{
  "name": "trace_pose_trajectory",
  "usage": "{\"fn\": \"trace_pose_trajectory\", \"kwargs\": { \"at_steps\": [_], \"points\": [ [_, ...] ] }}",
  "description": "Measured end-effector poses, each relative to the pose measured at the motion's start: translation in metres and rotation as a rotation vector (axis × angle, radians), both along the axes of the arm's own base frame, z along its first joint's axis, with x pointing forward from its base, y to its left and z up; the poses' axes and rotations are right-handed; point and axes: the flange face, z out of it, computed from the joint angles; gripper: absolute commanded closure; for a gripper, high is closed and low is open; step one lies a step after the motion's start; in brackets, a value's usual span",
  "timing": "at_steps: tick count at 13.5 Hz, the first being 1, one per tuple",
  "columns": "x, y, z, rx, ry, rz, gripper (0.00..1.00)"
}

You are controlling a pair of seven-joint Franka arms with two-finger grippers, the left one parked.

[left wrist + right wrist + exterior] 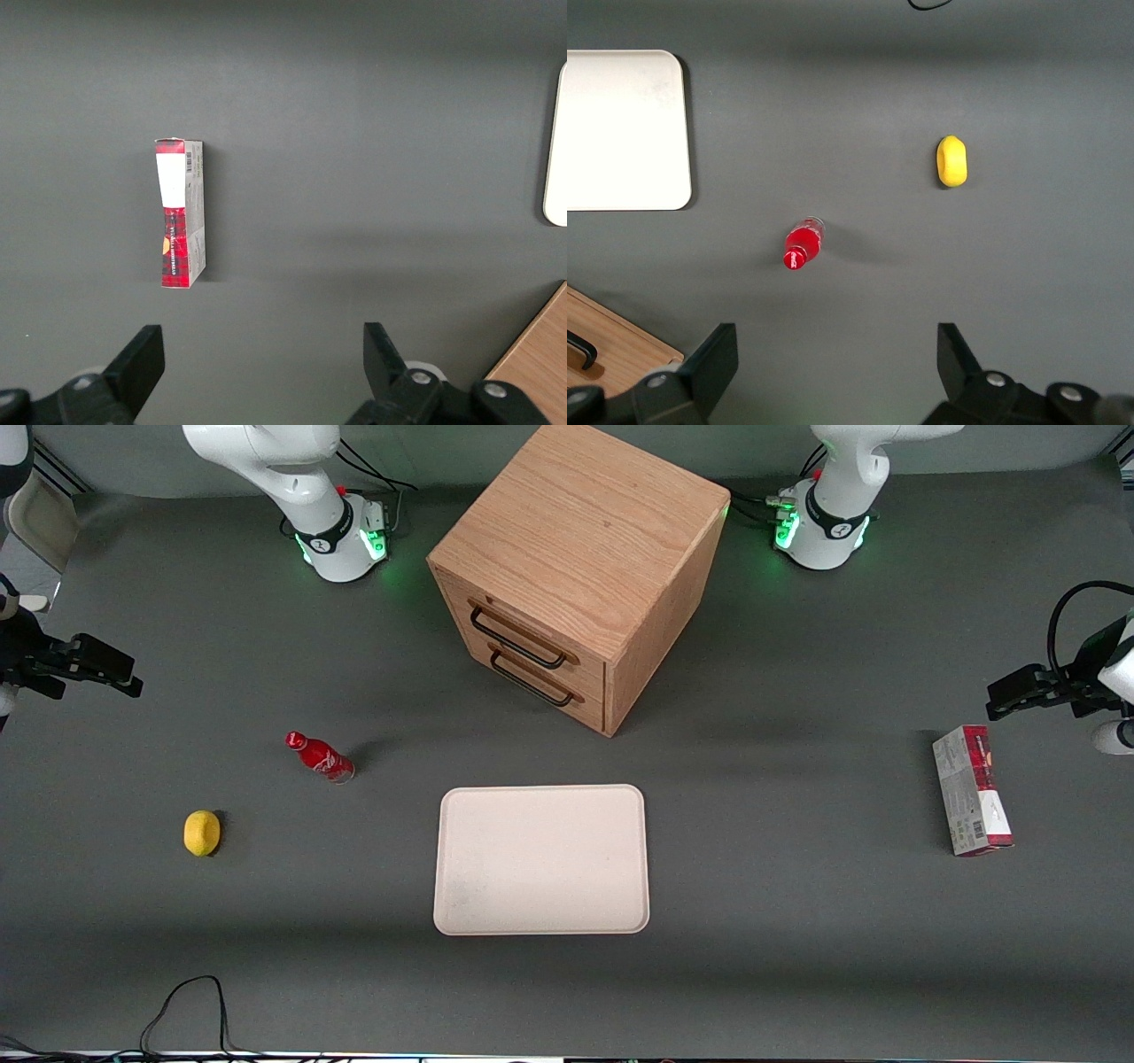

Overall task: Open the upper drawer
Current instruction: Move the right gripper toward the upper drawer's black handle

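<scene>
The wooden cabinet stands at the table's middle, farther from the front camera than the tray. Its upper drawer is closed, with its thin black bar handle above the bottom drawer's handle. My gripper hangs above the table at the working arm's end, well apart from the cabinet. It is open and empty, and in the right wrist view its two black fingers are spread wide over bare mat. A corner of the cabinet shows in that view.
A red bottle stands between my gripper and the cabinet, with a yellow lemon nearer the front camera. A white tray lies in front of the cabinet. A red and grey box lies toward the parked arm's end.
</scene>
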Motion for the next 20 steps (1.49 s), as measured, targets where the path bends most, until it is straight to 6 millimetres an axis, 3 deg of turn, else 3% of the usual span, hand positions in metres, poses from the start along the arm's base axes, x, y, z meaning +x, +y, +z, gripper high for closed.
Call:
{"fn": "trace_pose_trajectory", "kwargs": {
  "at_steps": [7,9,13,20],
  "points": [
    [0.002,0.003,-0.004,0.001,0.008,0.008,0.0],
    [0.005,0.021,-0.008,0.007,0.015,0.06,0.0],
    [-0.001,0.13,-0.019,0.008,0.035,0.271,0.0],
    [-0.039,0.297,-0.052,0.024,0.062,0.562,0.0]
  ]
}}
